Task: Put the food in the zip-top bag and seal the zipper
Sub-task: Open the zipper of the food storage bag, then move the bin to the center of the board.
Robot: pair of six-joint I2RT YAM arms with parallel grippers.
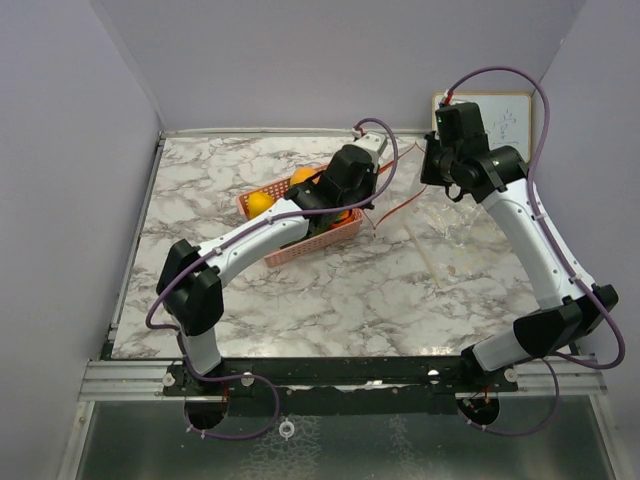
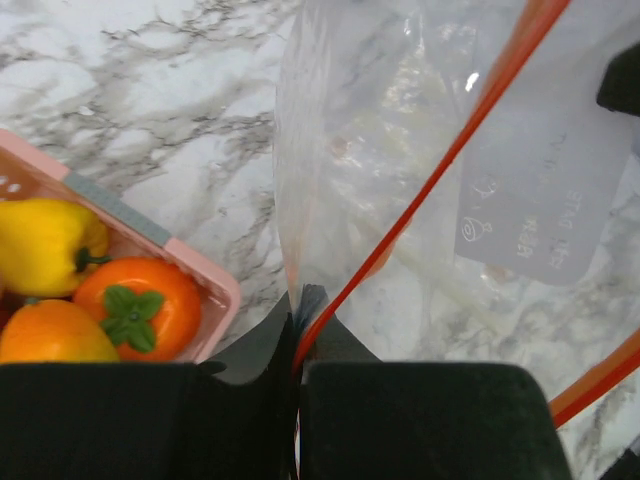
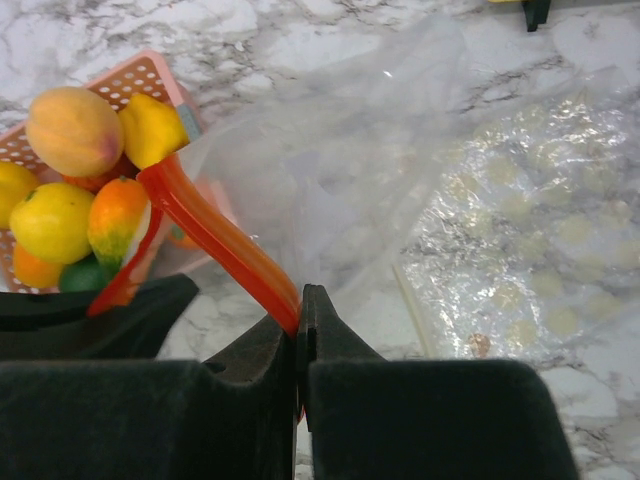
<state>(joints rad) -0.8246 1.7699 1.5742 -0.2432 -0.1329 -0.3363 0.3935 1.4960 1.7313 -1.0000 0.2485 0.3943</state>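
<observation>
Worktop: marbled, white and grey.

Left tool: clenched on the zipper. The orange-red strip runs out from between its fingers and slants up to the right across the left wrist view.

Right tool: clenched too, pinching the same strip farther along. From its fingers the strip curves up and left towards the basket.

Bag: clear and crinkly, with pale dots. Its body lies on the worktop to the right of the basket, below the right tool. The mouth end is lifted off the surface between the two tools. In the left wrist view the film hangs as a loose sheet above the pinch, with the marble showing through it.

Food: all that can be seen is in the pink basket. A peach, yellow pieces, an orange one and a green one are heaped together. The left wrist view shows a yellow pepper, an orange fruit with a green calyx and another orange piece against the basket's near wall.

Basket: left of centre on the worktop, partly under the left arm in the top view.
</observation>
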